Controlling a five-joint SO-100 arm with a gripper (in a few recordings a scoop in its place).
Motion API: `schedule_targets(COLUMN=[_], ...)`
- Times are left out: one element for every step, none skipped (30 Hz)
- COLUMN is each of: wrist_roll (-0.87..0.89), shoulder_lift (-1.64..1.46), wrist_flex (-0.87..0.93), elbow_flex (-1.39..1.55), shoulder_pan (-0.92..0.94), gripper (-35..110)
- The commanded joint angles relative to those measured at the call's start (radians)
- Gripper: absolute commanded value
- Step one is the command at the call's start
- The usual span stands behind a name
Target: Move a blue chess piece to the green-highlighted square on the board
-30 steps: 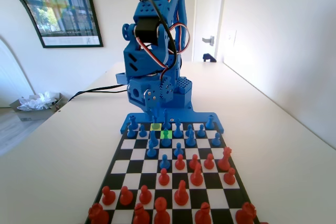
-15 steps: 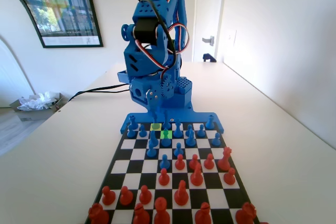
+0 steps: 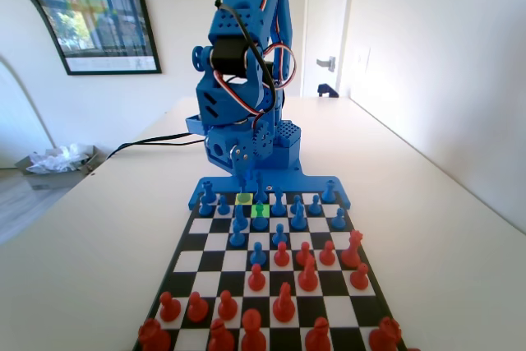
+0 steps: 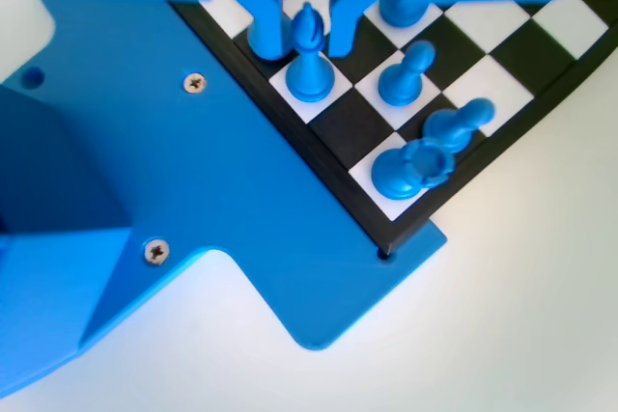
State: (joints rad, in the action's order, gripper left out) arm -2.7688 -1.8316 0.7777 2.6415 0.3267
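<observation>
In the wrist view a slim blue chess piece [image 4: 310, 74] with a pointed top stands on a white square in the board's [image 4: 338, 123] edge row. My gripper [image 4: 305, 45] is nearly closed and low, with one jaw on each side of the piece's head and thin gaps showing. In the fixed view the gripper [image 3: 245, 177] hangs over the back row at the yellow square [image 3: 244, 198]. The green-highlighted square [image 3: 265, 209] lies one row nearer and one column to the right. A blue piece [image 3: 260, 219] overlaps it, and I cannot tell whether it stands on it.
In the wrist view, other blue pieces [image 4: 406, 74] crowd the squares to the right of the gripper, with a rook [image 4: 410, 166] at the corner. In the fixed view, blue pawns [image 3: 279, 234] stand mid-board and red pieces [image 3: 283, 302] take up the near rows. White table surrounds the board.
The arm's middle joint has sunk a little and the wrist has tilted slightly. The gripper has stayed low over the back row.
</observation>
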Motion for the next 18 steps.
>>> schedule_targets(wrist_roll=[-0.011,-0.011,-0.011,-0.012,-0.012,-0.011,-0.011,-0.011,-0.009,-0.009,-0.008,-0.008,-0.008,-0.008,-0.009,-0.009,-0.009,-0.011], shoulder_lift=[0.005,0.006,0.006,0.008,0.009,0.011,0.012,0.012,0.014,0.014,0.014,0.014,0.015,0.017,0.017,0.017,0.021,0.023], wrist_flex=[-0.005,-0.009,-0.017,-0.023,-0.025,-0.028,-0.031,-0.034,-0.035,-0.041,-0.044,-0.046,-0.052,-0.058,-0.067,-0.077,-0.083,-0.091], elbow_flex=[-0.017,-0.017,-0.014,-0.011,-0.011,-0.009,-0.006,-0.005,-0.003,0.0,0.002,0.003,0.008,0.011,0.017,0.021,0.025,0.028], shoulder_pan=[0.006,0.006,0.006,0.006,0.005,0.003,0.002,0.002,0.0,-0.002,-0.002,-0.003,-0.003,-0.005,-0.005,-0.005,-0.005,-0.005], gripper=[9,9,9,9,9,9,9,9,9,9,9,9,9,9,9,8,8,8])
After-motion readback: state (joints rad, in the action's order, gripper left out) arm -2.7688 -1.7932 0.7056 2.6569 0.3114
